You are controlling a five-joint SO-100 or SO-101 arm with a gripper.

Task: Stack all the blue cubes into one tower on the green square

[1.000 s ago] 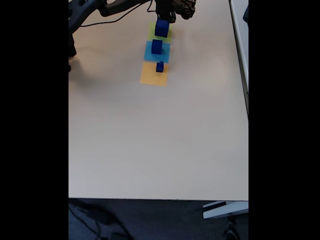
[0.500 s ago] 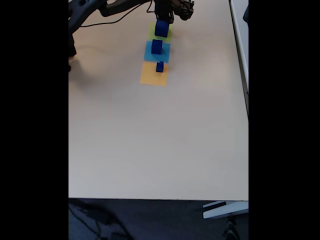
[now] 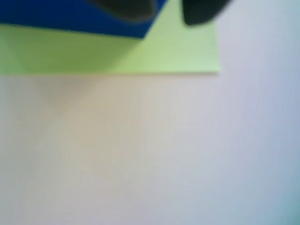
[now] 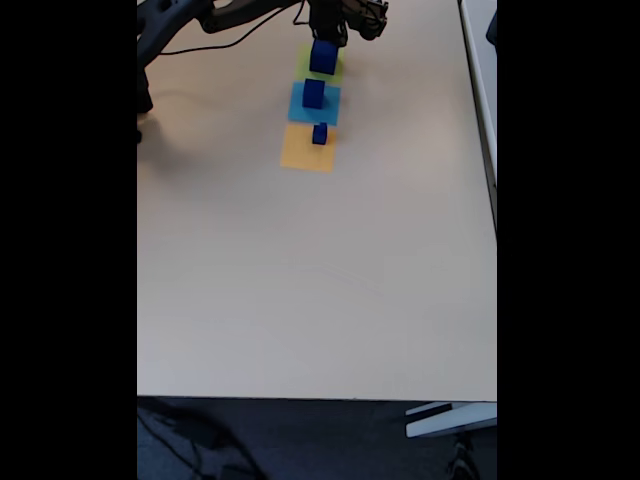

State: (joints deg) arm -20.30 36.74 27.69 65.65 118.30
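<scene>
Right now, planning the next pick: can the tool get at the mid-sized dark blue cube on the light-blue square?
Probably yes: the mid-sized dark blue cube stands apart from its neighbours, top uncovered, near the tool.

My arm point(image 4: 215, 15) reads dark grey to black in the fixed view, built of chunky angular segments. A thin black cable point(image 4: 215, 42) trails from it. In the wrist view my jaws show as blurred black rounded shapes.

Dk blue cubes point(image 4: 323, 56); lime point(image 4: 322, 68), lt-blue point(image 4: 314, 104), orange point(image 4: 308, 149) squares.
</scene>
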